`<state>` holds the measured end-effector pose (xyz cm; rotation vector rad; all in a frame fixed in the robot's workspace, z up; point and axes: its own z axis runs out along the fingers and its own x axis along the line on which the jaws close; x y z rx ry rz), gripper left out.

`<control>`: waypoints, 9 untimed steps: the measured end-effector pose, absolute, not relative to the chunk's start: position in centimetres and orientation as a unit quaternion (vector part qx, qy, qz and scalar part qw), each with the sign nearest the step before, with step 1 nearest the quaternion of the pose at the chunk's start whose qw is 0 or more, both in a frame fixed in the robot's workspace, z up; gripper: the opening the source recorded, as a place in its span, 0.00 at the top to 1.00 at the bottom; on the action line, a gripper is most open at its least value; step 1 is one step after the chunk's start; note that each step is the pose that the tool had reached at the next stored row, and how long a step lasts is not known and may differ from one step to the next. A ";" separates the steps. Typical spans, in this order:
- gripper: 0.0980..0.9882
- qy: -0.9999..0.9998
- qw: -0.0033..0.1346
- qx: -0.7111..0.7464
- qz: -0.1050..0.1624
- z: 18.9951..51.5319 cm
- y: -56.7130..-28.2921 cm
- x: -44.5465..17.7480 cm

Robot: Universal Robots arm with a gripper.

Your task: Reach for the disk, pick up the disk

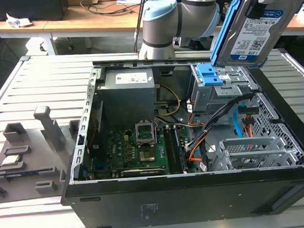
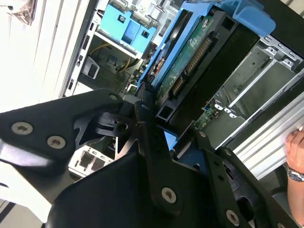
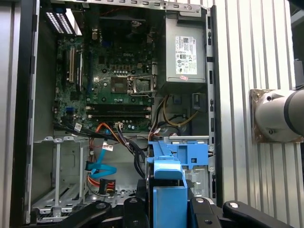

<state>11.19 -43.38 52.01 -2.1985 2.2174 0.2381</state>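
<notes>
Already lifted: disk (image 1: 246, 33) hangs tilted above open case (image 1: 199, 204), over drive bay (image 1: 220, 86); gripper (image 2: 159, 118) fingers pinch its flat faces. Pick-up step effectively done; grip needs steadiness, clearance from bay.

A slatted metal table (image 1: 46, 79) carries an open computer case (image 1: 188, 194).

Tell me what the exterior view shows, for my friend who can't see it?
A robot arm holds the disk, silver with a blue edge frame, in the air above an open computer case. Inside the case are a green circuit board, a grey power box and coloured cables.
</notes>
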 end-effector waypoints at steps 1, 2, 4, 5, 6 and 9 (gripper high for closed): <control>0.70 0.708 0.005 -0.702 0.076 52.0 -43.7 11.2; 0.70 0.708 0.005 -0.702 0.076 52.0 -43.9 11.2; 0.70 0.708 0.005 -0.702 0.076 52.0 -44.3 11.2; 0.70 0.708 0.005 -0.702 0.076 52.0 -44.5 11.2; 0.70 0.708 0.005 -0.702 0.076 52.0 -44.6 11.2; 0.70 0.708 0.005 -0.702 0.076 52.0 -45.0 11.2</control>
